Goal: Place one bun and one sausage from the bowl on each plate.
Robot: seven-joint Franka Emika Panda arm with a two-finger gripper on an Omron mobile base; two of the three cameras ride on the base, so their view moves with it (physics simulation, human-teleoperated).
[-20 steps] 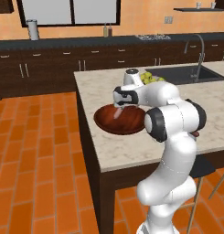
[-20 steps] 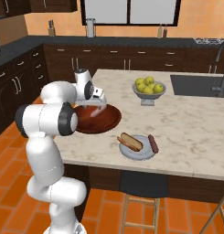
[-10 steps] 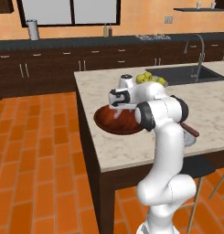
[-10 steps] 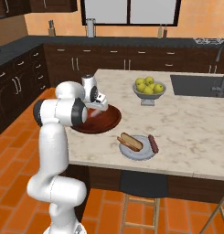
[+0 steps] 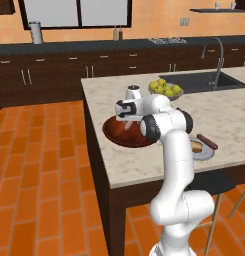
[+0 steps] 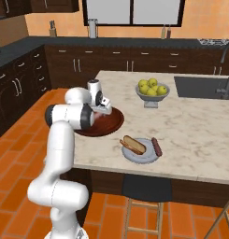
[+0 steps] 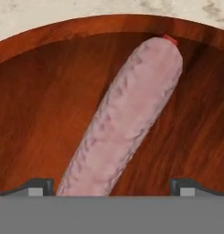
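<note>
— What is on the worktop (image 6: 200, 135) just now?

— Largest first: the dark wooden bowl (image 6: 115, 122) sits near the worktop's left edge, seen from my right-side camera. Just beside it, toward the front, the grey plate (image 6: 141, 158) carries a bun (image 6: 133, 144) and a dark sausage (image 6: 156, 146). A pedestal bowl of apples (image 6: 152, 88) stands well apart, farther back.

— And the thing you are after?

— A pale pink sausage (image 7: 127, 116) lies on the floor of the bowl (image 7: 35, 105), slanting away from my hand camera, one end near the rim.

— How will it handle?

— My judgement: light, soft, a little springy, with a rounded skin that may roll or slip. I would pinch it across the middle, square to its length.

— Your tool?

— My tool (image 7: 111, 185) hangs low over the bowl, jaws spread wide, the tips either side of the sausage's near end. It holds nothing; whether a tip touches the skin I cannot tell.
</note>
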